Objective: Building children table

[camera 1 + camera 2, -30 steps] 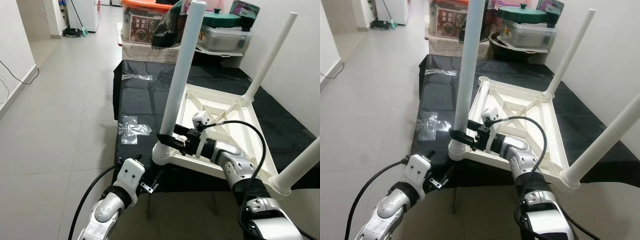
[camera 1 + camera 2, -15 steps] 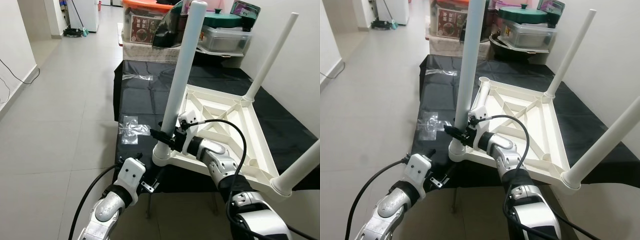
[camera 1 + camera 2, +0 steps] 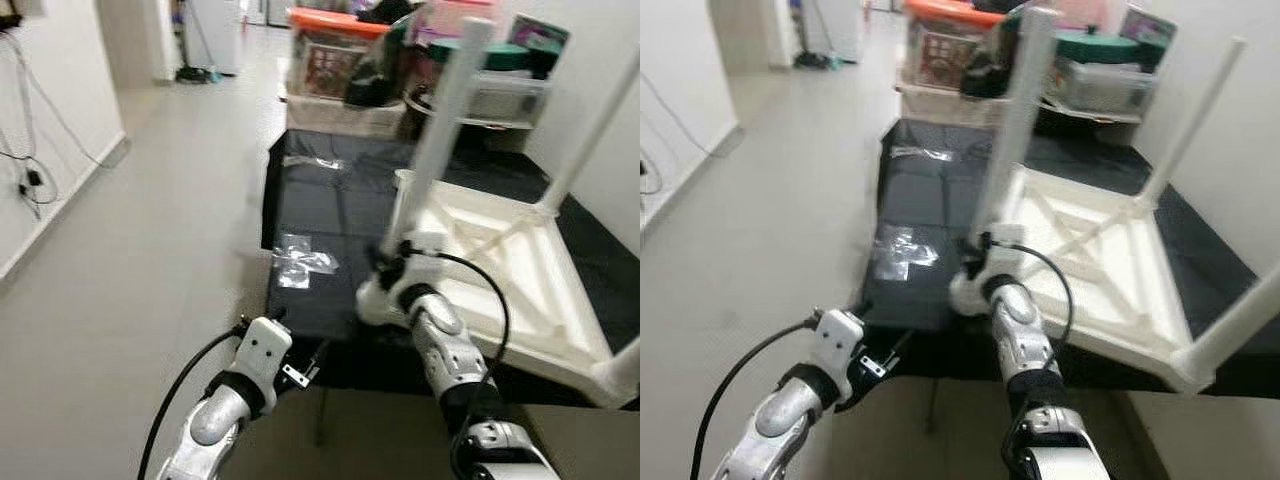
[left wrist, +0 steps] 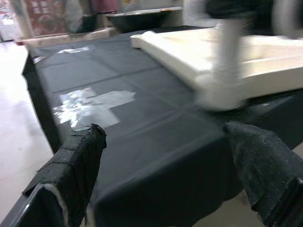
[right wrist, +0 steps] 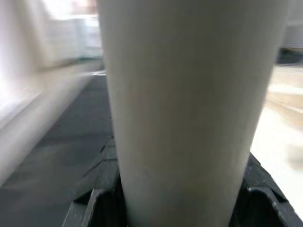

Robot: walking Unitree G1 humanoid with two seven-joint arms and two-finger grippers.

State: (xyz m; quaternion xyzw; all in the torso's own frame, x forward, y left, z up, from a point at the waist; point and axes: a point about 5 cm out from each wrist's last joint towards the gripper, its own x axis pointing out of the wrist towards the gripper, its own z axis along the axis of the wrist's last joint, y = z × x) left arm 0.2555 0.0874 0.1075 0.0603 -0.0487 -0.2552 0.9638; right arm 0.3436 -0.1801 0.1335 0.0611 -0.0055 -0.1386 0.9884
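Observation:
A white children's table (image 3: 520, 280) lies upside down on a black-covered surface (image 3: 320, 220), its legs pointing up. My right gripper (image 3: 386, 266) is at the foot of the nearest leg (image 3: 440, 130), just above its socket. In the right wrist view that leg (image 5: 189, 94) stands between the two black fingers (image 5: 94, 208), which press on both its sides. My left gripper (image 4: 163, 130) is open and empty at the near edge of the black surface, left of the table's corner socket (image 4: 220, 94); the left arm (image 3: 250, 365) comes in low from the front.
A cross of clear tape is stuck on the black cover near its left edge. Storage boxes and a pot (image 3: 340, 60) crowd the far end. Open tiled floor (image 3: 150, 250) is to the left, with cables on the wall (image 3: 30, 170).
The whole picture has shifted right and blurred, so the camera has moved. My right gripper has kept hold of the base of the nearest leg while turning and moving sideways.

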